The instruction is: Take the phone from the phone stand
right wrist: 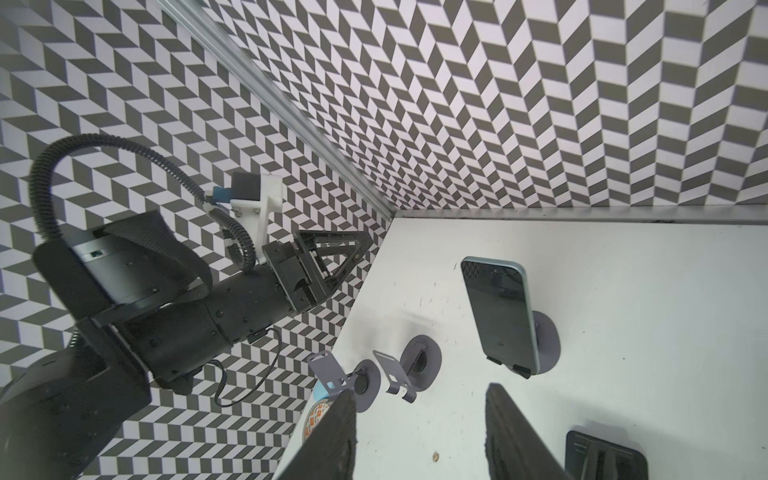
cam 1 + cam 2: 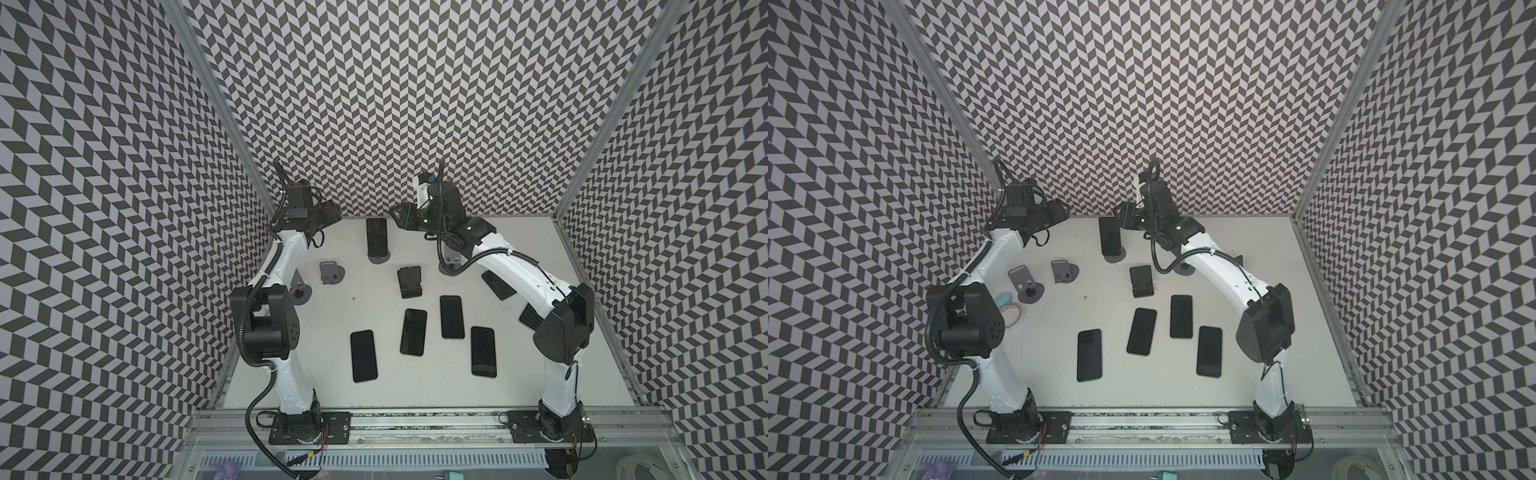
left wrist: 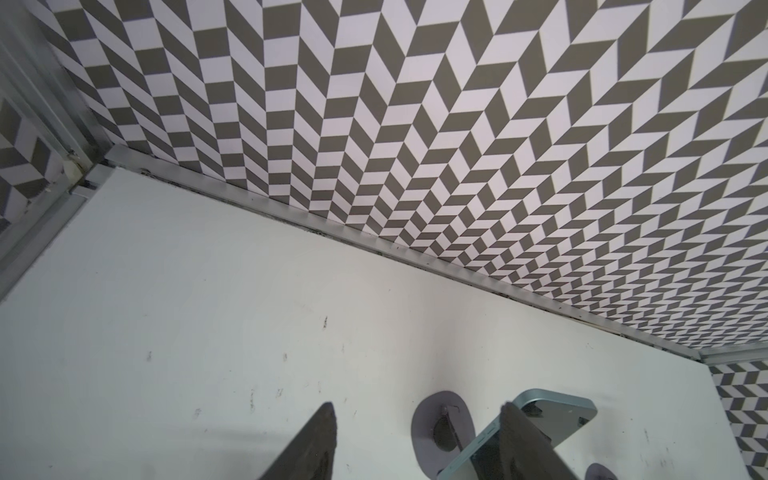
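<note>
Where both top views look down on the white table (image 2: pixel 424 386), the left arm (image 2: pixel 286 253) and right arm (image 2: pixel 511 266) stretch toward the back wall (image 2: pixel 395 124). The left gripper (image 2: pixel 330 212) and right gripper (image 2: pixel 395 216) are raised on either side of the phone (image 2: pixel 376 236).
Phone: propped on its phone stand (image 2: pixel 380 259) near the back edge, long axis upright and leaning back, dark screen toward the arm bases.
Left wrist view: fingers (image 3: pixel 316 440) apart, empty; one overlaps the phone's (image 3: pixel 552 415) teal side edge and screen, contact indeterminate.
Right wrist view: fingers (image 1: pixel 332 436) apart, empty, short of the phone (image 1: pixel 498 311).
</note>
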`<state>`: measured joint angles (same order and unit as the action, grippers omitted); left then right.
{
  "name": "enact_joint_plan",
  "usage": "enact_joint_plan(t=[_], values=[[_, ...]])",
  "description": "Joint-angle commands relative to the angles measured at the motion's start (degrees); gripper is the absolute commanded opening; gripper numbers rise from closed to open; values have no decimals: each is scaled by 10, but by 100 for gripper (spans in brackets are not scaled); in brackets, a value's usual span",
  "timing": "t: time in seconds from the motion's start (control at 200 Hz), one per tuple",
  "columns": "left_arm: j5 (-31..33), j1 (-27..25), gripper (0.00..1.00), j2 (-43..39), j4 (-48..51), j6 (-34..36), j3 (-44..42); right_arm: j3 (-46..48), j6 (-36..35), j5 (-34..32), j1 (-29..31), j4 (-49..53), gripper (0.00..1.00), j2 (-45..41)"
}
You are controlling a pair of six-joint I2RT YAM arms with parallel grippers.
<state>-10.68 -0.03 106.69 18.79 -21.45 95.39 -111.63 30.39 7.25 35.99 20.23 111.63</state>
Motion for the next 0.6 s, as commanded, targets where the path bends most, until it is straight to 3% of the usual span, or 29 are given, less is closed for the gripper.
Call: enact_joint_plan(t=[0.0,0.31,0.591], values=[[35,-23,74,-30,-46,40,17,5,-17,3,-12,-5,50,-22],[65,-76,100,-29,-112,128,21,19,-25,1,-35,-5,50,-32],[72,-95,100,-8,-119,169,41,15,-26,6,-45,-6,50,-28]])
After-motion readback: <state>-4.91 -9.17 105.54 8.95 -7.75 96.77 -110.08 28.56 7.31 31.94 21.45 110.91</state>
